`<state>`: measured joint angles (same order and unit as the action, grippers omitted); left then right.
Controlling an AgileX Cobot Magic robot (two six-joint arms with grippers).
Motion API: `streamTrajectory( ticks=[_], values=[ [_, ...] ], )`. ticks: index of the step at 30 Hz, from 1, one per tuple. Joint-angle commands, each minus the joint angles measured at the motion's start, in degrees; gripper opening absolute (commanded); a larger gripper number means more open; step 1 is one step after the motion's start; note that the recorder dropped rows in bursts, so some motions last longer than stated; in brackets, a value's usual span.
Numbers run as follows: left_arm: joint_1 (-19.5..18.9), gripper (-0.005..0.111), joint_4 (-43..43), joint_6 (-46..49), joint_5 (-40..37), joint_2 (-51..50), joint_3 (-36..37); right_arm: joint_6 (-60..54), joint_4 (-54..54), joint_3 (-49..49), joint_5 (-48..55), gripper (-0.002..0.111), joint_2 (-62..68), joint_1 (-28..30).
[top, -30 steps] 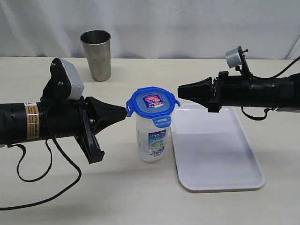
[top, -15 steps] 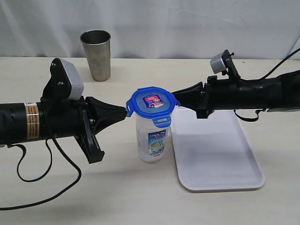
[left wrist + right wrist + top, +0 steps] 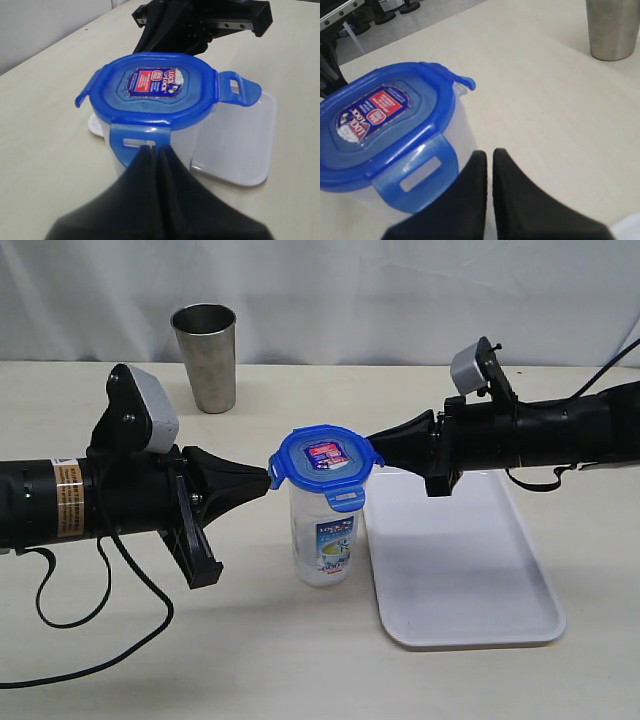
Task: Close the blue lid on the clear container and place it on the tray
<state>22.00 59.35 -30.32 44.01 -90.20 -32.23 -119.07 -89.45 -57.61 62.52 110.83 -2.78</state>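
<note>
The clear container [image 3: 312, 530] is seen standing upright on the desk [image 3: 250, 660], just beside the left edge of the tray [image 3: 470, 570] and not on it. The blue lid [image 3: 325, 462] is set flat on its mouth, with a red-and-white sticker [image 3: 326, 454] on top. A printed label [image 3: 336, 540] is carried on the container's side. What is inside cannot be told. The tray lies flat on the desk, to the right of the container in the exterior view.

A steel cup [image 3: 206, 358] is placed upright at the far side of the desk, well apart from the container. Its inside is not shown.

The container is flanked by both arms. The left arm [image 3: 90, 495] is laid level, and its jaws are pressed together, their tip brought against the lid's left flap. The right arm [image 3: 540, 435] is held above the tray's far edge, its jaws likewise pressed together with only a thin slit between them, their tip at the lid's right flap. The lid's near flap is folded down, and the one on the tray's side is seen sticking outward in the left wrist view. A black cable [image 3: 100, 610] is looped on the desk under the left arm.

By count: one container, one lid, one tray, one cup, two arms.
</note>
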Motion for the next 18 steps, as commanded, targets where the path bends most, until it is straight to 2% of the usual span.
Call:
streamTrajectory(
  ticks=[1, 18],
  values=[
    [-0.02, 0.000, -0.23, 0.04, 0.20, -0.14, 0.13, 0.90, 1.91, -0.25, 0.73, 0.004, -0.49, 0.21],
    [-0.02, 0.000, -0.23, 0.04, 0.08, -0.14, 0.13, 0.68, 2.79, 0.32, -0.13, 0.004, -2.27, 0.21]
  ],
)
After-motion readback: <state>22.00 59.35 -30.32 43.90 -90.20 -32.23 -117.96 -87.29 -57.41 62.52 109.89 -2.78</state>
